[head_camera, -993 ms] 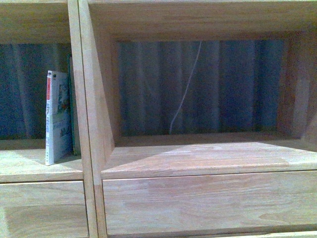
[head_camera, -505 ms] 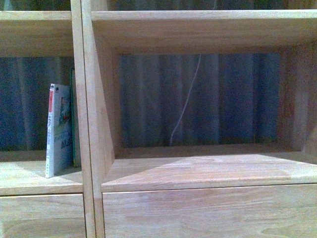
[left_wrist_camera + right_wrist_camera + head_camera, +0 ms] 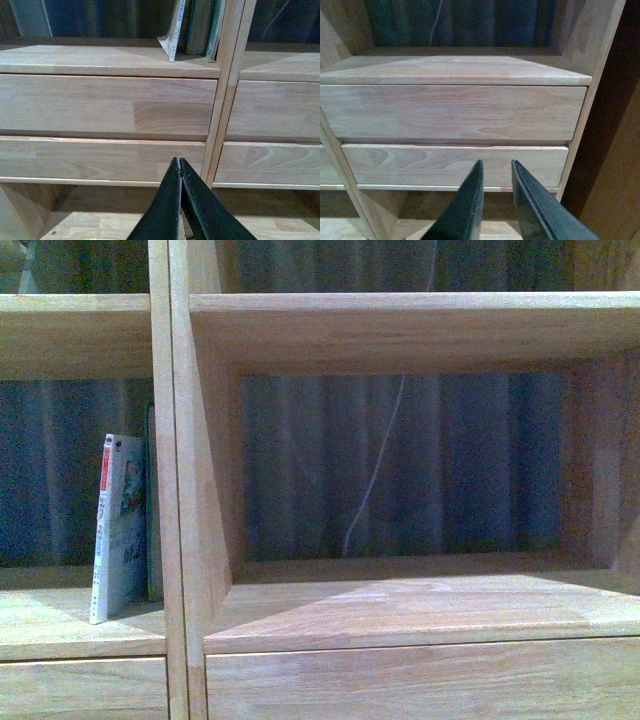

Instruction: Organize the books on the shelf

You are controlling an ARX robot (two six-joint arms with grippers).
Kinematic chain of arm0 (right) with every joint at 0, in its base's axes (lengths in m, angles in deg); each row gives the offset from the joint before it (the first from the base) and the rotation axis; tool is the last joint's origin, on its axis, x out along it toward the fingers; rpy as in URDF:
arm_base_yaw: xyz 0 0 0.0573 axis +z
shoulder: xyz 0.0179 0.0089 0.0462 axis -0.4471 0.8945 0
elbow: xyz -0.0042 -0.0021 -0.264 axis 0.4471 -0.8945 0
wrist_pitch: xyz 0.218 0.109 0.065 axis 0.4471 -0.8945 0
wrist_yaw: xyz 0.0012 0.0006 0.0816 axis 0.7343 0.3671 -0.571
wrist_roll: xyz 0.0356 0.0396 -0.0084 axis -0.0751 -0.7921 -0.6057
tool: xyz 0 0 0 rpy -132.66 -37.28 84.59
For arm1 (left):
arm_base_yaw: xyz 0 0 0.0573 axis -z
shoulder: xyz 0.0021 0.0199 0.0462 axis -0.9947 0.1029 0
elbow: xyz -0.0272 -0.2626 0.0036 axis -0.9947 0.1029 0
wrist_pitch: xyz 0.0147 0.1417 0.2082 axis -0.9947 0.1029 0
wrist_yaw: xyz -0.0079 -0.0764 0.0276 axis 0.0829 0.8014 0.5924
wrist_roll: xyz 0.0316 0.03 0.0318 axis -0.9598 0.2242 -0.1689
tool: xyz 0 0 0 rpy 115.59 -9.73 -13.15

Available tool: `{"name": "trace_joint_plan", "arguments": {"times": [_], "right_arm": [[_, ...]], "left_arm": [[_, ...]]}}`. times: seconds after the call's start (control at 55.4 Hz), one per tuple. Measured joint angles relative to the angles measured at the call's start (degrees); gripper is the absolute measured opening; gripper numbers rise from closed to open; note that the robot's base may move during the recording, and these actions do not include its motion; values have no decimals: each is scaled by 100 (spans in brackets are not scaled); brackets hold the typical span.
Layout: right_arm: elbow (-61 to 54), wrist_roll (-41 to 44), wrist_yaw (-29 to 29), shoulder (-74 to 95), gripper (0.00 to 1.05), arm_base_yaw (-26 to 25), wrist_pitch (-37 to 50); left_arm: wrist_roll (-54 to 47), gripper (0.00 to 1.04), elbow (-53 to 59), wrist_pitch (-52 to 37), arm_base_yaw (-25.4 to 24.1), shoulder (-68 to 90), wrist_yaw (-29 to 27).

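Note:
A pale paperback (image 3: 117,528) with a red-topped white spine stands upright in the left cubby of the light-wood shelf (image 3: 400,615), leaning toward the central divider. A slim dark-green book (image 3: 153,510) stands between it and the divider. In the left wrist view the same books (image 3: 196,27) show at the top, above two drawer fronts. My left gripper (image 3: 179,160) is shut and empty, low in front of the drawers beside the divider. My right gripper (image 3: 496,164) is open and empty, facing the lower drawer front of the right column. Neither arm shows in the front view.
The right cubby (image 3: 410,470) holds nothing; a dark pleated curtain and a thin white cord (image 3: 375,470) show through its open back. A darker reddish-brown cabinet side (image 3: 607,165) stands just right of the shelf. An open bay (image 3: 100,210) lies under the drawers.
The front view has slid upward: shelf boards and books now sit lower in the picture, and the cubby row above has come into sight. The books stand as before.

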Motion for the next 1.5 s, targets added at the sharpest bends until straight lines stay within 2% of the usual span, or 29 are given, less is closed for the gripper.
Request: {"name": "trace_joint_plan", "arguments": {"times": [0.09,0.343,0.487,0.902,1.065,1.498], "right_arm": [[0,-4,4,-584,3,0,-662],[0,0,-2,-726,3,0,-704],[0,4,0,-730,4,0,-704],[0,0,0,-730,74,0,-704],[0,-2,-2,-730,99,0,-706],[0,-2,-2,-730,98,0,-704]], "left_arm": [[2,3,0,0,0,-2,-4],[2,3,0,0,0,-2,-7],[2,27,0,0,0,-2,-4],[-9,99,0,0,0,-2,-4],[-11,97,0,0,0,-2,-4],[-9,97,0,0,0,-2,-4]]}}
